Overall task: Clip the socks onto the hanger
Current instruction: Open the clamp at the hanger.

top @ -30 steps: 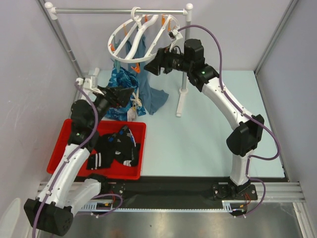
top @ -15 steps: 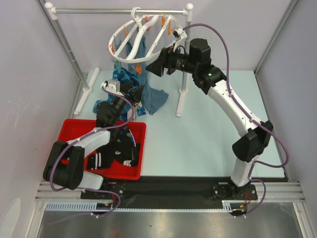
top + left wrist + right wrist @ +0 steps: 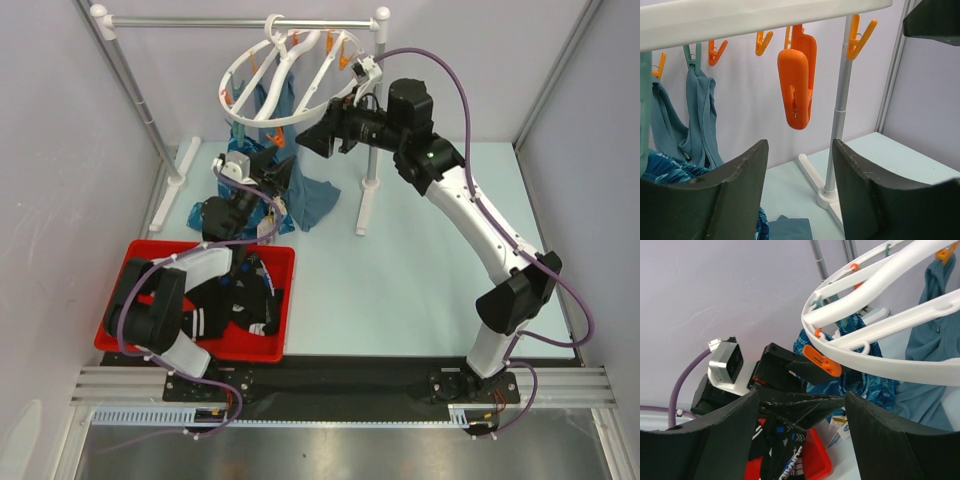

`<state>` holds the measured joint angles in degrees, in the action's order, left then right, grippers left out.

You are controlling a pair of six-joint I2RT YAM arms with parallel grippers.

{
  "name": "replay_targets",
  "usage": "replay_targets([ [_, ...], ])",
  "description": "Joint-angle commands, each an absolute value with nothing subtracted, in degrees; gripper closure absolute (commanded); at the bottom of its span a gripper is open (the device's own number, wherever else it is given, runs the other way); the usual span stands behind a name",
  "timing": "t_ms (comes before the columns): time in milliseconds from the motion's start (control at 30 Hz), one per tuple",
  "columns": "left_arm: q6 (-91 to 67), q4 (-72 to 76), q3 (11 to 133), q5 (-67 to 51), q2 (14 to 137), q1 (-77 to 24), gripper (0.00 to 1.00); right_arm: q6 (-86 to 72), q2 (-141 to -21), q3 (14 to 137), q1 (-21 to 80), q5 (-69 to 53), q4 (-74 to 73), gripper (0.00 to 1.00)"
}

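The white round hanger [image 3: 262,117] hangs from the rail by its hook, with orange clips round its rim. My left gripper [image 3: 280,180] is open and empty, pointing up just under the ring's near rim. In the left wrist view an orange clip [image 3: 799,75] hangs from the rim [image 3: 765,14] above the open jaws [image 3: 800,165]. My right gripper [image 3: 312,136] is open and empty beside the ring's right rim. The right wrist view shows the ring [image 3: 880,362], an orange clip [image 3: 822,360] and the left fingers [image 3: 790,371] below it. Black socks [image 3: 235,305] lie in the red bin [image 3: 130,285].
A teal garment [image 3: 300,195] hangs clipped to the ring, and a blue patterned cloth [image 3: 238,165] hangs beside it. The grey rail stand [image 3: 372,120] has a post and white foot right of the ring. Purple walls close in on both sides.
My left arm has folded in and its gripper has moved from near the bin towards the ring's near rim. My right gripper has shifted slightly up and right.
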<state>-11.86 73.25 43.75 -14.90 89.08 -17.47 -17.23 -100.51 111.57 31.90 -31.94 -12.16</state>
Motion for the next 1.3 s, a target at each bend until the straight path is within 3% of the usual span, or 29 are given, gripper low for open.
replay_targets([
  [0, -11.2, 80.6, 46.9, -16.6, 90.4, -17.8, 0.42, -15.9, -99.6, 112.7, 33.5, -32.0, -10.9, 0.25],
  [1067, -14.4, 82.1, 51.0, -19.9, 91.8, -17.2, 0.73, -13.1, -108.4, 122.1, 37.5, -24.1, -18.9, 0.30],
  [1267, -14.9, 81.2, 50.7, -20.7, 90.3, -17.1, 0.86, -11.8, -109.0, 122.5, 38.3, -22.0, -20.0, 0.30],
])
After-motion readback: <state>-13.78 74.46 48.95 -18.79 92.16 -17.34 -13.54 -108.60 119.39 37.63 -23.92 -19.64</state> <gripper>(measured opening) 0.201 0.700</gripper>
